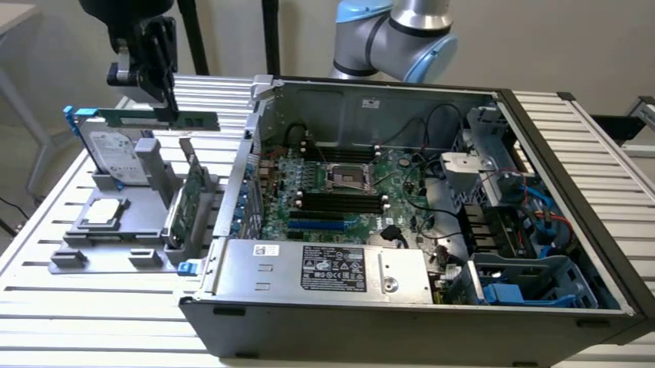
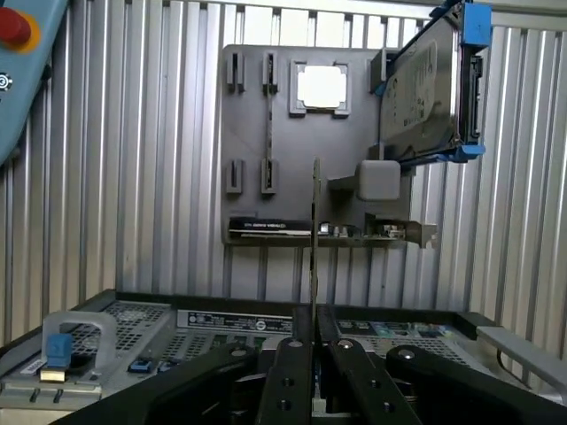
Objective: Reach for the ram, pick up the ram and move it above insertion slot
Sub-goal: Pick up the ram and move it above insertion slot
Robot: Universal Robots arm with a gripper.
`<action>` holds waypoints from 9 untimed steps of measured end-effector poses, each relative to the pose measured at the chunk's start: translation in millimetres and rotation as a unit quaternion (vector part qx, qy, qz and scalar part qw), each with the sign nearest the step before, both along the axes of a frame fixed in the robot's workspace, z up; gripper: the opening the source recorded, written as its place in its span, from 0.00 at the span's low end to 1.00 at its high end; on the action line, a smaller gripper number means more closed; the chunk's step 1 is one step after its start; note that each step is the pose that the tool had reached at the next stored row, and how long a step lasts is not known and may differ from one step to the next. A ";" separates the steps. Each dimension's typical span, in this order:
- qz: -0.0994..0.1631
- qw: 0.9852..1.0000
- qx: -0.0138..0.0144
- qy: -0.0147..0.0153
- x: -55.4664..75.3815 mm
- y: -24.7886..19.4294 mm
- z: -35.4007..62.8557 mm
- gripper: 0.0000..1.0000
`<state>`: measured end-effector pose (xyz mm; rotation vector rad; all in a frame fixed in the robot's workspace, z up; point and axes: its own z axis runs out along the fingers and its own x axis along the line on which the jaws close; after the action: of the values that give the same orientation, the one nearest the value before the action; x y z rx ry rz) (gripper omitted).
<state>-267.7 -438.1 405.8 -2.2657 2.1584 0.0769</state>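
Picked up already: ram [image 1: 174, 119] clamped between gripper [image 1: 162, 96] fingers, lifted above the grey holder tray [image 1: 103, 257] near the table's edge, not yet over computer case [image 1: 409, 230].

Open computer case [image 1: 430, 307] on slatted counter [image 1: 92, 307], motherboard [image 1: 348, 192] exposed, labelled power supply [image 1: 327, 268] at front edge. Toward the exterior view's left, grey holder tray [image 1: 103, 245] with hard drive with blue rails [image 1: 107, 149], CPU chip [image 1: 106, 212], upright green expansion card [image 1: 189, 201]. Red button [image 2: 12, 27] on a blue panel in the wrist view.
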 end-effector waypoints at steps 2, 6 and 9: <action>0.000 1.000 0.002 0.000 5.2 1.3 0.3 0.13; 0.000 1.000 0.004 0.000 15.4 3.7 1.0 0.13; 0.000 1.000 0.006 0.000 24.1 5.3 1.4 0.13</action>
<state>-243.6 -432.8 407.2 -2.2592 2.1516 0.0905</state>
